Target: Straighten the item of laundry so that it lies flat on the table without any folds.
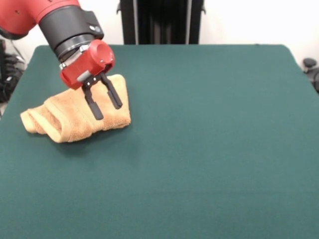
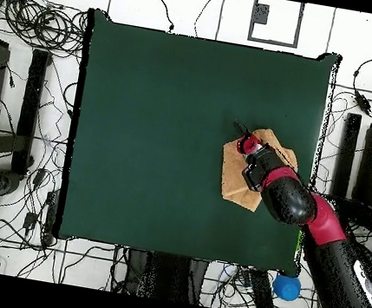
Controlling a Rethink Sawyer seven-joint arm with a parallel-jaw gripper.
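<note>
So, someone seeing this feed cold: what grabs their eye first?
Probably the red and black arm coming down at the table's left side in the front view, its tool open with both black fingers in front of the towel. Next, the golden-tan towel itself, bunched in thick folds near that edge, far from flat.

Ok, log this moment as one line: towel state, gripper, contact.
towel: bunched, folded, not flat | gripper: open, jaws over towel's right part | contact: cannot tell | table: towel near one edge
</note>
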